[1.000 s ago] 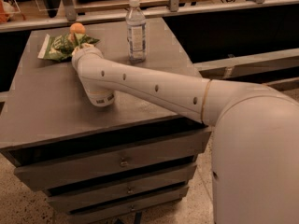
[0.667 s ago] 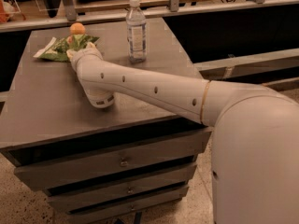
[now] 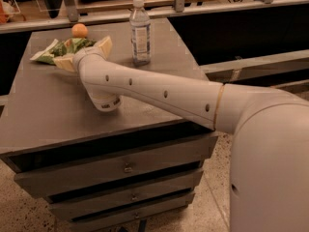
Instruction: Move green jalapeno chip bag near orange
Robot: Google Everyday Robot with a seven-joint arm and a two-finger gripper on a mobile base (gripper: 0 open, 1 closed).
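The green jalapeno chip bag is at the far left of the grey cabinet top, crumpled. The orange sits just behind the bag, close to its far edge. My gripper is at the end of the white arm, at the near right side of the bag, with its fingers showing on both sides of the wrist. It is wide open beside the bag.
A clear plastic water bottle stands upright to the right of the bag and orange. My arm crosses the cabinet top from the lower right. The cabinet has drawers in front. A rail and shelving run behind the cabinet.
The arm's tip has risen slightly, and the gripper has opened wider. The bag is still crumpled, and sits about as close to the orange as before.
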